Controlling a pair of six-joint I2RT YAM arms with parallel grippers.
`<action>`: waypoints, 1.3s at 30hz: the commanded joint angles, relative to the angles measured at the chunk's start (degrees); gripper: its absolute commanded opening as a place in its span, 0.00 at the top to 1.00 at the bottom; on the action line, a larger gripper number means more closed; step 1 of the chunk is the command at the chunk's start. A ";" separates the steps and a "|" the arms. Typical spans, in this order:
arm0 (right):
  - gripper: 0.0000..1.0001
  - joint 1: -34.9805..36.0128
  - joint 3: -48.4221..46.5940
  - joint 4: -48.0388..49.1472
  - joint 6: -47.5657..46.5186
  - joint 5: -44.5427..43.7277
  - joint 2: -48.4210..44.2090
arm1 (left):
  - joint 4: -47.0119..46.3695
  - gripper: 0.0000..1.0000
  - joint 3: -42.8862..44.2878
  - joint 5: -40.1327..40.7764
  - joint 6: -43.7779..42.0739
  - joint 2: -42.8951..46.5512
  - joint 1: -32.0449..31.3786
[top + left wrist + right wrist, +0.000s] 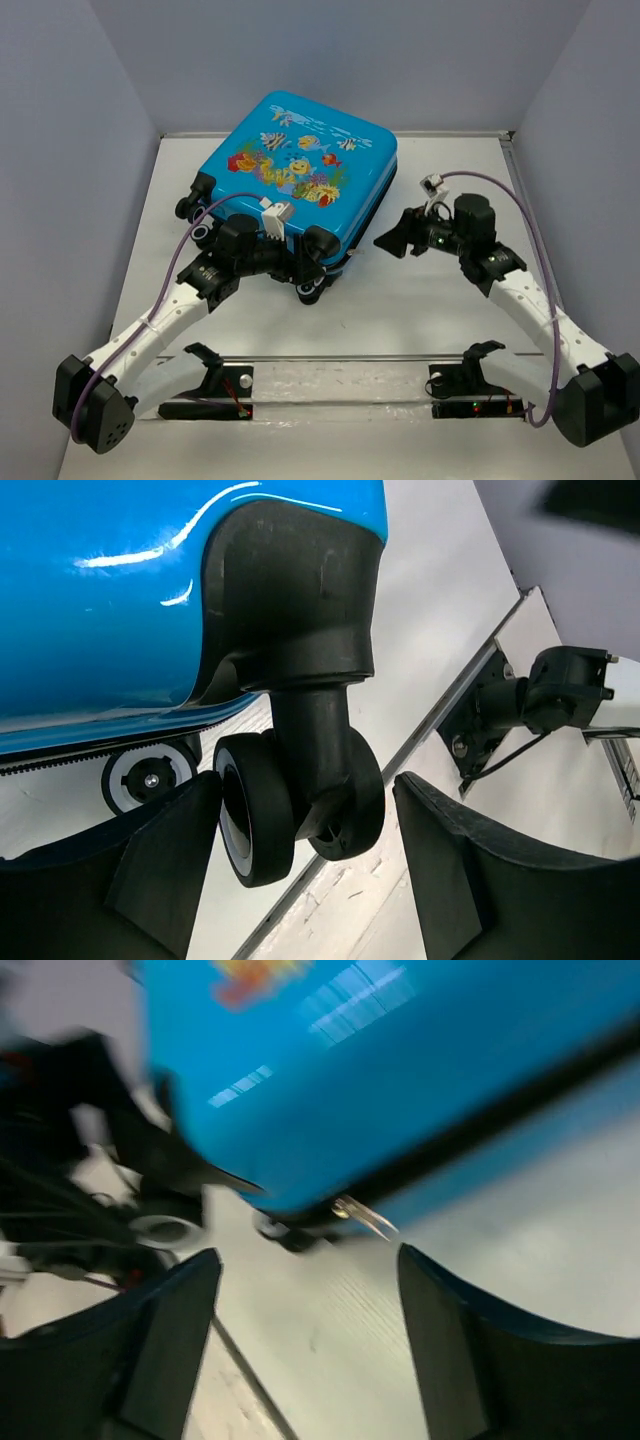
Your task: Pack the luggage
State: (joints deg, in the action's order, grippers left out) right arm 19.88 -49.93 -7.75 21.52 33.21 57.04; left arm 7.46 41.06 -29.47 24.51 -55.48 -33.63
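The blue suitcase [300,170] lies flat and closed at the table's centre back, fish print facing up, wheels toward me. My left gripper [305,268] is open at its near right corner, the fingers on either side of a black double wheel [300,795] without clamping it. The blue shell [100,590] fills the upper left of the left wrist view. My right gripper [397,240] is open and empty just right of the suitcase's right side. The blurred right wrist view shows the blue shell [400,1070] and a silver zipper pull [362,1216] ahead of the open fingers.
Grey walls enclose the white table [420,320] on three sides. A clear strip with two black stands [210,385] [470,380] lies across the near edge. The right arm's cable [530,230] loops over the right side.
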 commanded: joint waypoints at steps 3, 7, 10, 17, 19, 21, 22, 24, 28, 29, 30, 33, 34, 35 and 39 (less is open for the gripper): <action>0.41 2.97 10.47 6.34 -3.67 0.36 2.89 | 1.77 0.23 -0.10 -3.39 -0.70 0.12 0.23; 0.31 3.68 8.28 9.24 -6.84 1.50 10.01 | -0.25 0.25 -0.28 -5.24 0.09 -0.85 0.14; 0.17 3.68 5.38 10.81 -8.24 3.87 15.99 | -1.74 0.25 -0.19 -7.52 0.97 -1.64 0.14; 0.20 3.68 -0.25 11.62 -10.26 11.43 25.93 | -4.65 0.29 -0.80 -10.07 1.77 -4.19 0.05; 0.24 3.68 -1.21 11.79 -10.62 13.27 27.68 | -6.22 0.42 -0.89 -10.60 2.73 -4.19 0.05; 0.24 3.68 -1.83 11.88 -10.97 14.59 28.65 | -7.11 0.58 -0.54 -10.87 4.22 -4.19 0.14; 0.25 3.68 -2.10 11.88 -11.06 15.12 29.09 | -7.29 0.68 -0.37 -11.04 4.92 -4.11 0.05; 0.27 4.20 -2.36 11.88 -11.32 17.41 29.89 | -10.71 0.88 0.16 -11.48 7.29 -2.97 0.05; 0.30 4.20 -1.84 11.97 -12.11 19.52 29.63 | -12.38 0.94 4.11 -10.96 10.37 -0.69 0.05; 0.32 4.73 -1.57 11.97 -12.20 19.87 29.28 | -12.47 0.94 4.90 -10.87 10.90 -0.50 0.05; 0.32 4.73 -1.57 11.97 -12.29 19.96 29.01 | -12.47 0.94 5.87 -10.78 11.43 -0.24 0.14; 0.35 4.73 -0.17 12.93 -12.03 19.96 28.04 | -12.47 0.94 8.59 -10.52 12.75 0.38 0.05; 0.36 4.73 0.10 13.63 -11.85 20.14 27.96 | -12.56 0.94 8.86 -10.52 12.93 0.38 0.05; 0.36 5.25 0.36 13.90 -11.68 20.22 27.95 | -12.47 0.94 8.86 -10.60 12.93 0.46 0.05; 0.39 5.26 1.41 15.83 -10.89 19.96 29.01 | -12.65 0.94 6.23 -10.69 13.02 0.38 0.05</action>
State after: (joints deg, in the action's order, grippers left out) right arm 24.18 -49.56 2.48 10.68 51.29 86.85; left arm 4.62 43.55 -35.81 35.05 -58.96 -33.41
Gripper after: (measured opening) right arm 0.619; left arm 0.598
